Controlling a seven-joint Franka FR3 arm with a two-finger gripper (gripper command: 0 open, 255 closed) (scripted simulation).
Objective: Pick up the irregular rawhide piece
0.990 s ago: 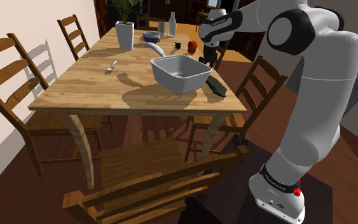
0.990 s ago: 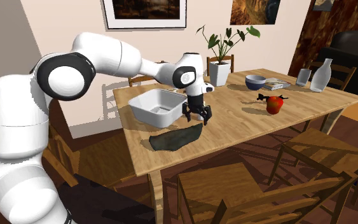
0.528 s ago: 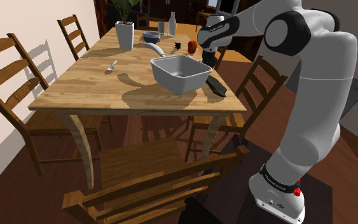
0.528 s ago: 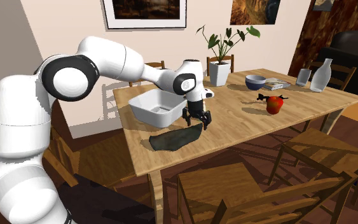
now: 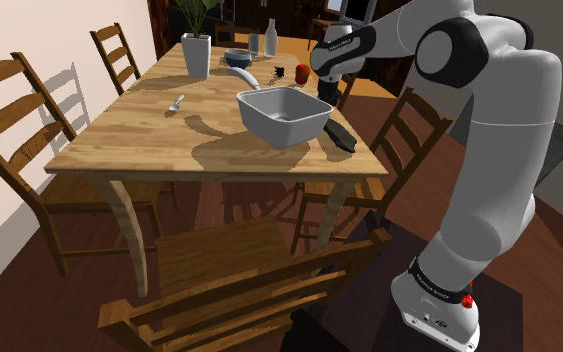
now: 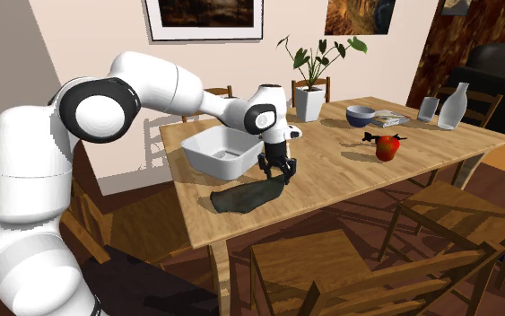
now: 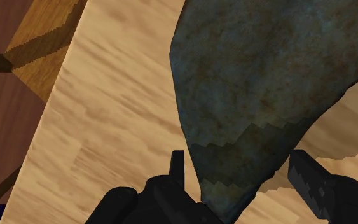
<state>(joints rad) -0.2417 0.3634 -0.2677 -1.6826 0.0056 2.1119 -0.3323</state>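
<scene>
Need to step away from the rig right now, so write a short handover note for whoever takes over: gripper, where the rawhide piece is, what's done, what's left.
Gripper: open, low over the wooden table. Its fingers stand either side of the narrow end of the piece, and the wrist view shows no clasp.
Rawhide piece: dark and lying flat on the table near its edge, beside the white basin.
Done: the approach, and lining up over the piece.
Left: close the fingers on the piece and lift it off the table.
</scene>
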